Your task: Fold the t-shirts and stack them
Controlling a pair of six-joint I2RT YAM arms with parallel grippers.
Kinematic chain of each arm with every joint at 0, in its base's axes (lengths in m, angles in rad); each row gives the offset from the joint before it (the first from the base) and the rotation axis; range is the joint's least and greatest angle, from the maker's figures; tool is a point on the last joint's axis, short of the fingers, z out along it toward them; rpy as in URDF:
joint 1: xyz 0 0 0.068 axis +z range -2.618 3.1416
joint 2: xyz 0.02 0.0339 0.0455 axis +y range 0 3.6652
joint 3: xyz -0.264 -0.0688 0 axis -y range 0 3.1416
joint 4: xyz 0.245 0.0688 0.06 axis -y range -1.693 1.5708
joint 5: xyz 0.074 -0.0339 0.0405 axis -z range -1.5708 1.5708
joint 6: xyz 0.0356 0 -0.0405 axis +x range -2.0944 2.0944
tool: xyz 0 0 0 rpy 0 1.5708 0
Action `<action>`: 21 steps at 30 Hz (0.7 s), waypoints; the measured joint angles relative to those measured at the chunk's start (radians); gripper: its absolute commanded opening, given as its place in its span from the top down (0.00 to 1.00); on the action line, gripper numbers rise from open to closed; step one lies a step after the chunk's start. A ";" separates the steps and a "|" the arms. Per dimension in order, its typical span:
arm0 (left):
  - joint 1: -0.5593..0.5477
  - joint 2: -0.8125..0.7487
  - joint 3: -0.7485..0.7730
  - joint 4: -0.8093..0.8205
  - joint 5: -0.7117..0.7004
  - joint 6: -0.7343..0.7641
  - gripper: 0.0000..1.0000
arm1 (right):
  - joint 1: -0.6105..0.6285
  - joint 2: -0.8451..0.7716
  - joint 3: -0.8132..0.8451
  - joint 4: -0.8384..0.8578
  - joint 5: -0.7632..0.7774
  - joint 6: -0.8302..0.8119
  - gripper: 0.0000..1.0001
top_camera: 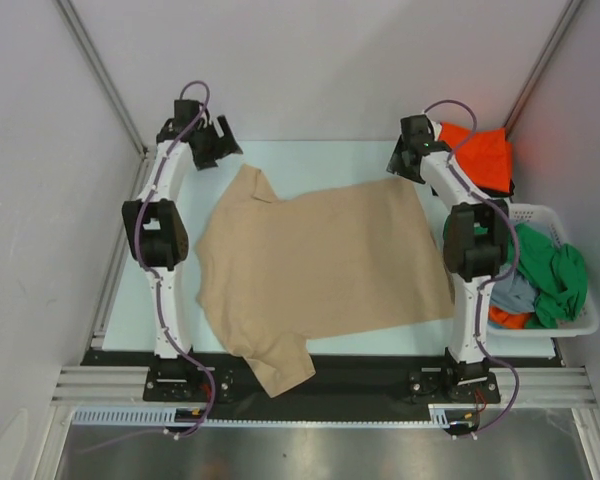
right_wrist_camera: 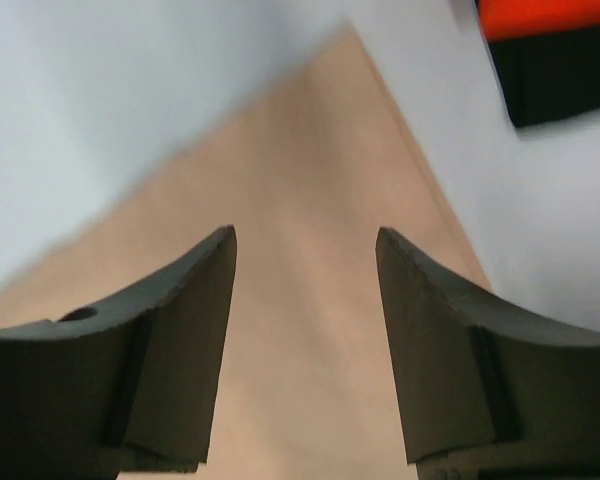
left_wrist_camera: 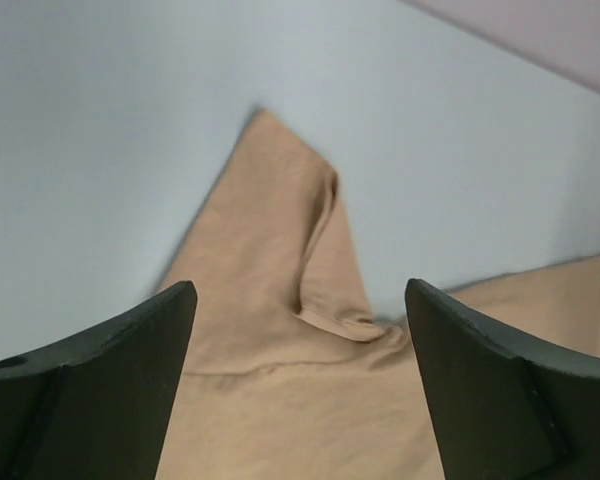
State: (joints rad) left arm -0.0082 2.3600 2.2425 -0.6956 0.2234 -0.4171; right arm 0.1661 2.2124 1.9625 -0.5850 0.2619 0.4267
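One tan t-shirt lies spread flat on the table, its long axis running side to side: collar and sleeves toward the left arm, hem toward the right. The left gripper hangs just off the far sleeve, the right gripper by the far hem corner, each nearest its own end. In the left wrist view the fingers stand wide apart and empty, with the far sleeve ahead between them. In the right wrist view the fingers are parted, holding nothing, above the far hem corner.
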 measured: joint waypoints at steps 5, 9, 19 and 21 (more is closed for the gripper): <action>-0.032 -0.310 -0.235 0.042 -0.050 0.010 0.11 | 0.044 -0.312 -0.328 0.037 -0.007 0.016 0.36; -0.048 -0.605 -0.552 0.066 -0.090 0.015 0.13 | 0.106 -0.518 -0.526 0.084 -0.019 0.040 0.36; -0.360 -1.302 -1.213 -0.033 -0.245 -0.018 0.12 | 0.270 -1.007 -1.074 0.094 -0.016 0.177 0.34; -0.493 -1.449 -1.314 -0.053 -0.252 -0.074 0.12 | 0.302 -1.094 -1.147 0.089 -0.017 0.214 0.33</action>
State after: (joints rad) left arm -0.5011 0.9112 0.9287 -0.7490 -0.0284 -0.4915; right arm 0.4683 1.1183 0.8158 -0.4965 0.2451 0.6403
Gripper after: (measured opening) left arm 0.879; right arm 0.659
